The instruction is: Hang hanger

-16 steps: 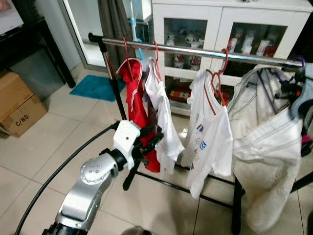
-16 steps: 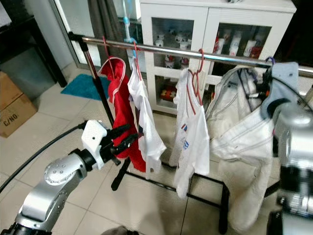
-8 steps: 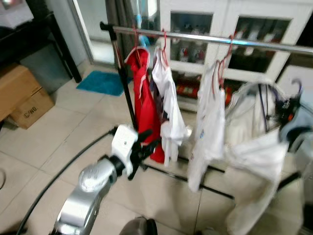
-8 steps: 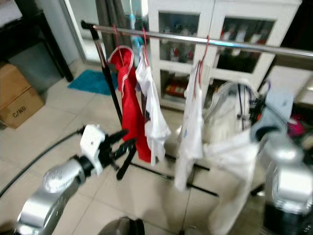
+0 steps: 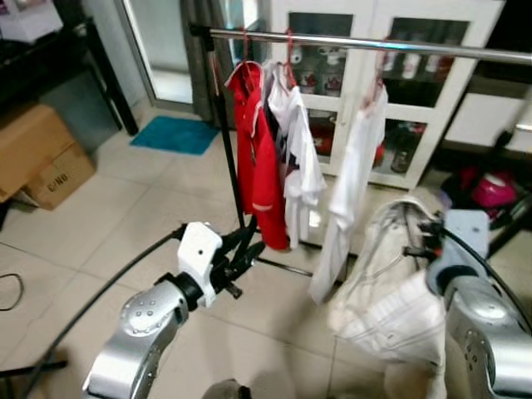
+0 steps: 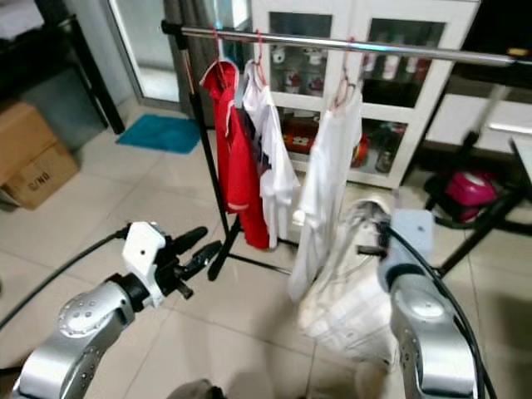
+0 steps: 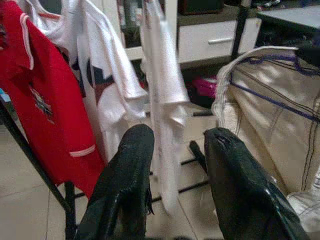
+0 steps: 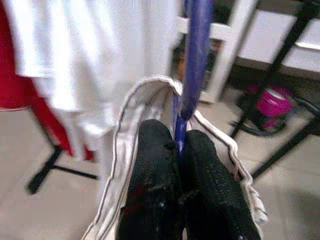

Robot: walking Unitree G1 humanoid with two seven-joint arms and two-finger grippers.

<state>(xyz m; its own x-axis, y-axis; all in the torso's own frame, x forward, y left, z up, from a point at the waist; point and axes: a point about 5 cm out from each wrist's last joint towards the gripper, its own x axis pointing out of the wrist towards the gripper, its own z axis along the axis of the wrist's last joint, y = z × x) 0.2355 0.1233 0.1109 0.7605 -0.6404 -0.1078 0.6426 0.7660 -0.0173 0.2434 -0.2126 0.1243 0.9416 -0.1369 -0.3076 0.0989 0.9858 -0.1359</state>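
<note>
1. Right gripper [image 8: 181,165]: fingers pinched tight on the blue hanger [image 8: 194,60], whose stem rises straight up out of the gap between them. No daylight between fingers and stem.
2. The hanger carries cream trousers [image 5: 395,291]; their waistband wraps around the fingers and the rest droops below the right arm [image 5: 482,332]. The trousers are low and well below the rail [image 5: 374,43], off to the right of the hung clothes.
3. Left gripper [image 7: 175,145]: fingers spread apart, holding nothing. It sits out in front at about knee height of the rack, pointing toward the hung clothes, not touching them.
4. On the rail, left to right: red shirt [image 5: 258,158], white shirt [image 5: 299,150], then a second white shirt [image 5: 349,183], set apart from the first two. All three are on red hangers. The rail's right stretch is bare.
5. Floor [image 5: 125,216]: pale beige tiles. A blue mat [image 5: 174,135] lies by the glass door. A black cable [image 5: 100,291] runs along the left arm.
6. White cabinet [image 5: 366,91] with glass doors stands behind the rack; small items are on its shelves, too small to identify.
7. Cardboard boxes [image 5: 41,158] are stacked at far left beside a dark table. A pink object [image 5: 492,189] lies on the floor at right, near black rack legs.
</note>
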